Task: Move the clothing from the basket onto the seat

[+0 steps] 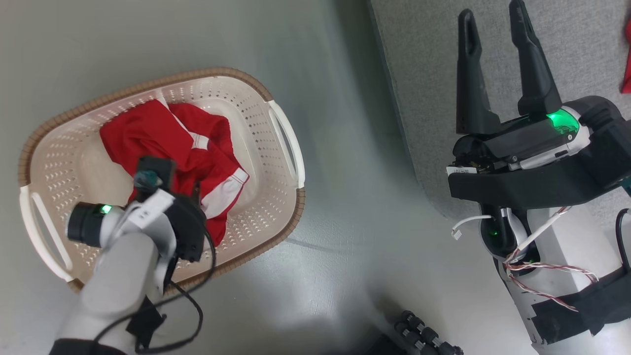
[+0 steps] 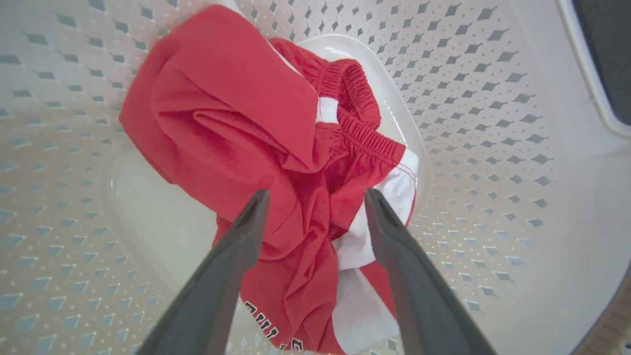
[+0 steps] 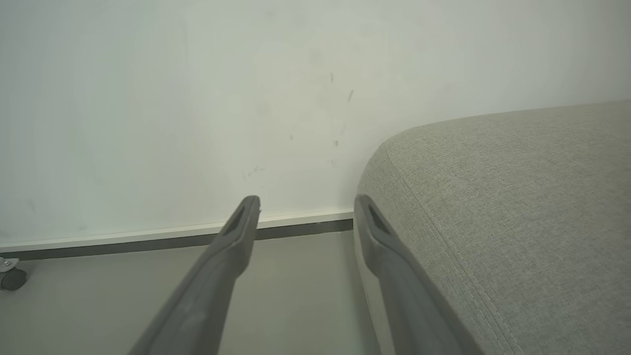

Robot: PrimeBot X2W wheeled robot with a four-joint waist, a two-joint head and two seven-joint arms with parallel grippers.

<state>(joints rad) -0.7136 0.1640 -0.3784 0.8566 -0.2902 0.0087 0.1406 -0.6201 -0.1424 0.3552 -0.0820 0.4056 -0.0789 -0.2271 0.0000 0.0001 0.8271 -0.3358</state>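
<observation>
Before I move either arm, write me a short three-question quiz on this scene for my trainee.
1. True or false: the left pincer is shut on the clothing.
2. The right pincer is above: A a table, B the seat, C a shelf.
3. Fill in: the clothing lies inside the ____.
Key: 1 false, it stands open over the fabric; 2 B; 3 basket.

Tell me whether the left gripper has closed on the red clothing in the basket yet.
No: the left wrist view shows the left gripper with jaws wide apart over the clothing, lying loose in the basket.
</observation>
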